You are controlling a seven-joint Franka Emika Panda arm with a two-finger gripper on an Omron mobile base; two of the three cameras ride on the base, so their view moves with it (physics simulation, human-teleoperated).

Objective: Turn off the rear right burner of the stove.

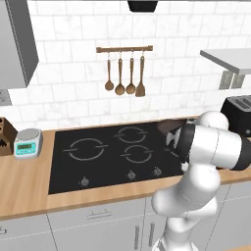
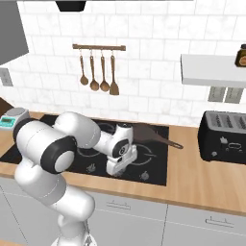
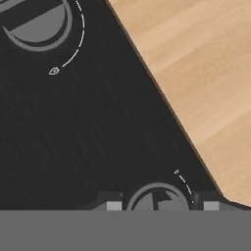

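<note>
Black stove glass, claw fingertips astride a half-cropped knob, grip unclear, pan partly hidden.

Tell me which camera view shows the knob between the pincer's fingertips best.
The hand view: the small round grey knob sits close up between the pincer fingertips on the wide flat black glass stove. In the right base view the pincer covers it; in the left base view the arm blocks that spot.
</note>
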